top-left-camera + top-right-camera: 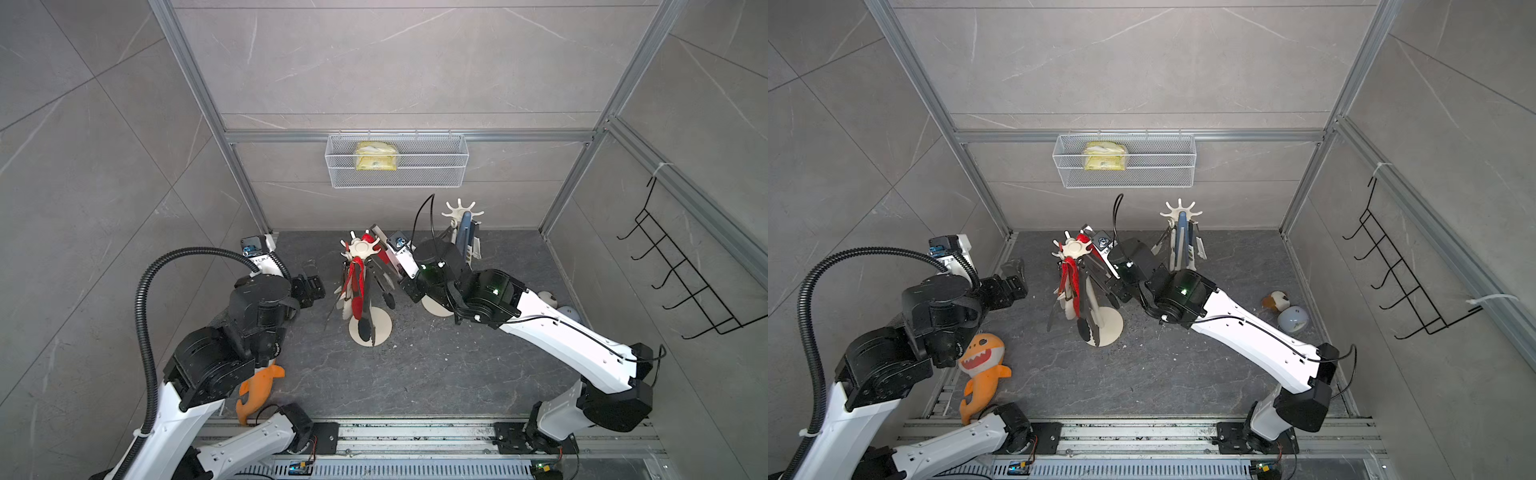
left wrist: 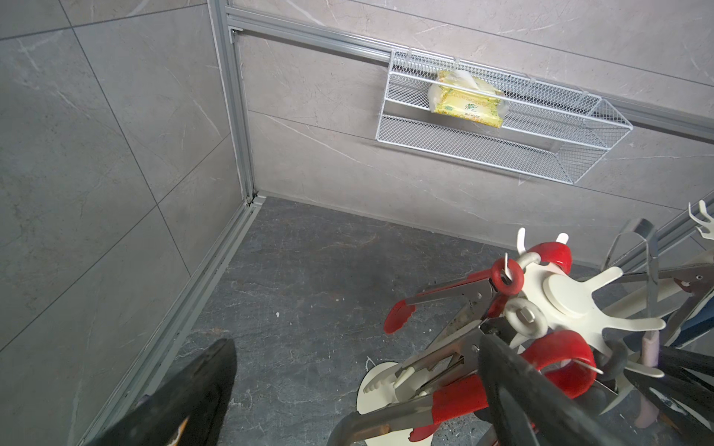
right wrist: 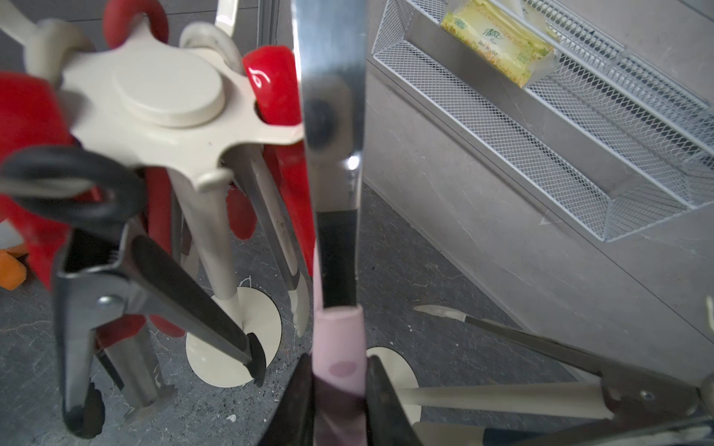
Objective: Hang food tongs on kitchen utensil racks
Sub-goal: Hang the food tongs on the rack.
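Steel and pink rubber make up the pink tongs. The right gripper is pinched narrow on them, right on the pink sleeve. They lean with the top end to the back left, just beside the cream rack, at its 3 o'clock side in a top view. Red tongs and black tongs hang on that rack, so its hooks look crowded.

The pink tongs are likely light and stiff. The bare steel looks smooth and slippery, so the soft pink part is the better place to hold. They are long, so the top end may wobble.

The left gripper is spread wide with nothing in it, at the rack's 9 o'clock side. A second rack stands toward 1 o'clock and holds blue-grey tongs.
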